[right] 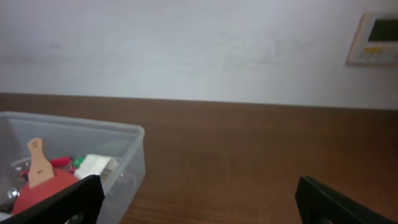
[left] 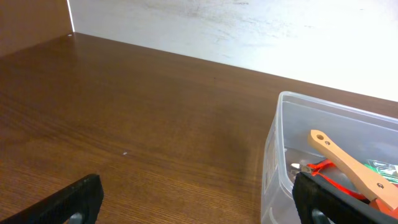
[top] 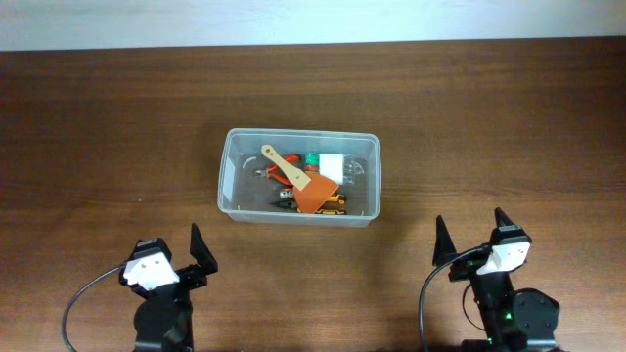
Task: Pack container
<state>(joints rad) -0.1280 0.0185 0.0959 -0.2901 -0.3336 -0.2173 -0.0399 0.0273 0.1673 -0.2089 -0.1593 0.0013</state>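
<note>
Straight ahead of both arms sits the container (top: 223,186), a clear plastic tub with rounded corners and a thick rim. It stands at the middle of the dark, wood-grained counter (top: 98,127), its long axis parallel to the near edge. The left gripper (top: 168,244) and right gripper (top: 470,235) hang by the near edge, one toward each near corner, fingers spread wide and holding nothing. The tub lies forward and inward from each — the left looks slightly nearer. Inside lie a scraper (top: 298,181) with a pale wooden handle and flat orange blade, red-handled pliers (top: 277,176) and a green-and-white packet (top: 328,163) — small, hard things, loosely heaped.
</note>
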